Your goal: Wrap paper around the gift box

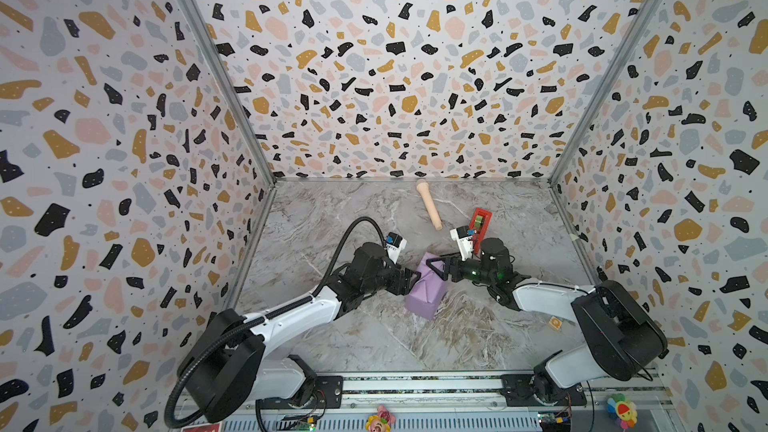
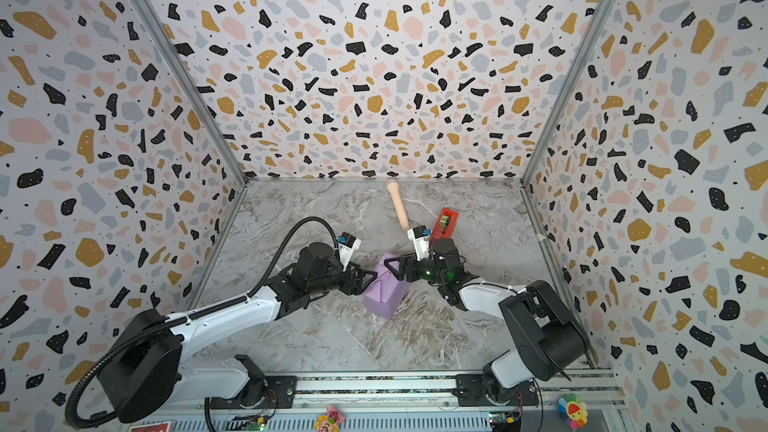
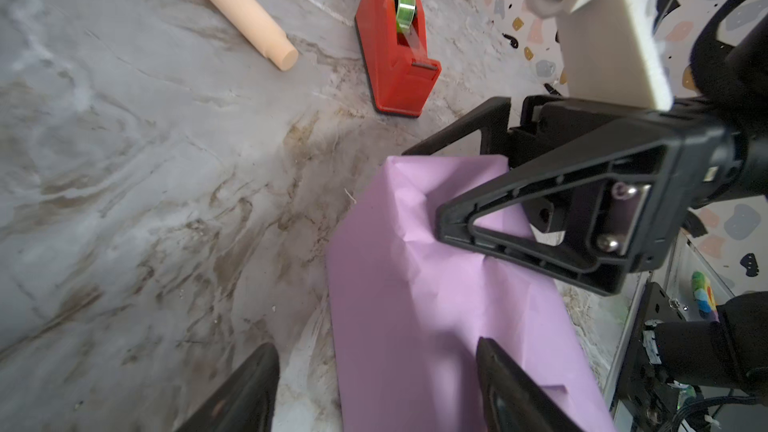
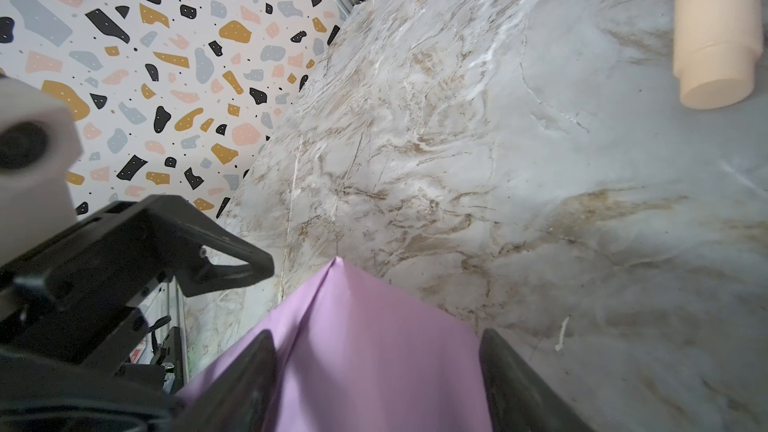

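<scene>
low, left gripper (image 1: pixel 413 278) and right gripper (image 1: pixel 433 268) face across the paper (image 1: pixel 424 303).

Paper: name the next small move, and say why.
Probably draw the left gripper back off the paper: its jaws stand apart with nothing pinched, and the paper is already folded into a creased parcel. The right gripper straddles the paper's far end, so it may steady it. No tape shows on the folds.
</scene>
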Robot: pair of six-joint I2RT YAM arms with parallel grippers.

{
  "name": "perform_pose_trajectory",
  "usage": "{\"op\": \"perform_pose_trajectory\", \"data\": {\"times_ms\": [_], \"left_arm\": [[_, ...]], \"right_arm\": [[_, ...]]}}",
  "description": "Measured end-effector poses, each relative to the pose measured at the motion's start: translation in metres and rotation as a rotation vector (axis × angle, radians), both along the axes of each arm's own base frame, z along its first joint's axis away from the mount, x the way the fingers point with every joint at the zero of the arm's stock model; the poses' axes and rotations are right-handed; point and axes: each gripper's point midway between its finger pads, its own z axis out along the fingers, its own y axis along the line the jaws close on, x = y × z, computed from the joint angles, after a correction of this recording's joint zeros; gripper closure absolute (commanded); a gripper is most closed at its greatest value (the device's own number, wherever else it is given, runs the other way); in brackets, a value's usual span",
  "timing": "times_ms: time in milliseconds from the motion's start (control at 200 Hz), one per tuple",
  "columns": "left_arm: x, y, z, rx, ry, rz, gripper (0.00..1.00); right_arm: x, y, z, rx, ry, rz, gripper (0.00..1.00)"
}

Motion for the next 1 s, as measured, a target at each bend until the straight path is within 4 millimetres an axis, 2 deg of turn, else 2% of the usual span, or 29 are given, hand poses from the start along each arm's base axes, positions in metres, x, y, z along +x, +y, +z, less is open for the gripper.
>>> {"op": "perform_pose_trajectory", "data": {"times_ms": [385,701,791,866,996], "left_arm": [[-0.004,-0.013,-0.004,-0.041,0.028,-0.056,0.23],[-0.002,-0.012,-0.005,-0.032,0.017,-0.056,0.24],[-0.002,-0.012,-0.005,-0.028,0.015,-0.056,0.25],[-0.002,-0.012,-0.005,-0.025,0.016,-0.056,0.25],[-0.001,-0.013,-0.006,-0.017,0.025,-0.058,0.26]], "right_arm": [[0.000,0.001,0.000,-0.002,-0.002,-0.003,0.23],[0.003,0.000,0.008,-0.055,0.033,0.002,0.18],[0.010,0.000,0.018,-0.066,0.043,-0.002,0.18],[0.020,-0.005,0.036,-0.061,0.037,-0.020,0.18],[0.034,-0.032,0.071,-0.044,0.007,-0.095,0.21]]}}
